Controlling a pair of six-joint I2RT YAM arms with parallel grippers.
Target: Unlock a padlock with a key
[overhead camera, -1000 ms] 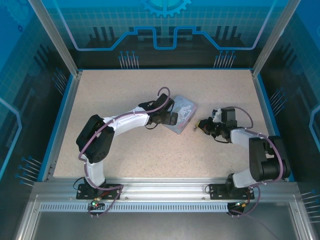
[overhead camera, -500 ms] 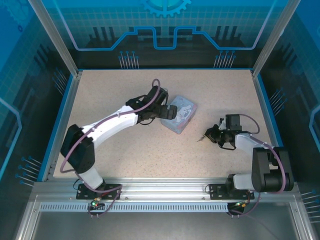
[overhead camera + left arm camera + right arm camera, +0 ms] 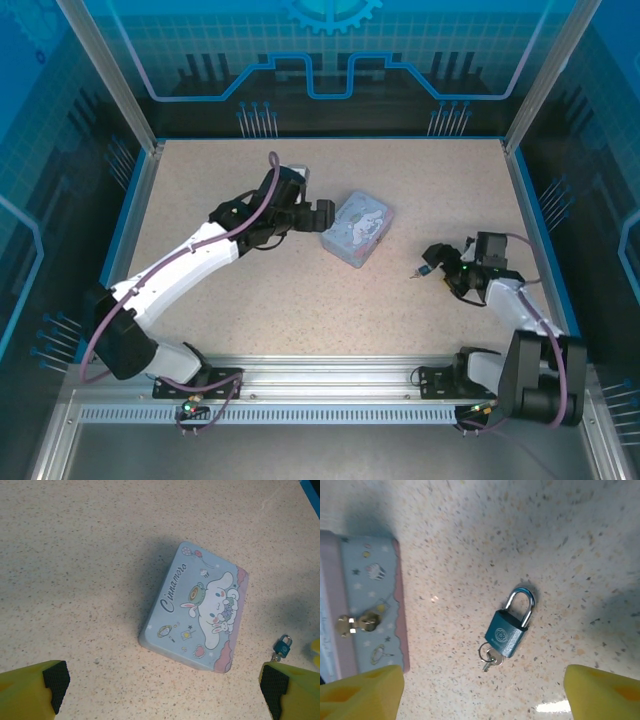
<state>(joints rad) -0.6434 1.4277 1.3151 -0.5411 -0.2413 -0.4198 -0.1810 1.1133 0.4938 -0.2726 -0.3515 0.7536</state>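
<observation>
Script on the tin's lid
The pale blue tin (image 3: 172,625) carries "Cinnamoro" in dark cursive, beside its white cartoon figure (image 3: 220,597); the padlock (image 3: 507,630) bears a round stamp, too small to read.

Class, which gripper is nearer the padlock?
The right gripper: the padlock lies right before it, while the left gripper sits across the tin.

Tin (image 3: 357,229) sits abt centre of table (image 3: 250,320), lid up, askew to the edges. Pale blue w/ pink trim, white cartoon figure, script "Cinnamoro". Brass clasp (image 3: 356,624) on one side wall. Tabletop speckled beige, blue rim.
</observation>
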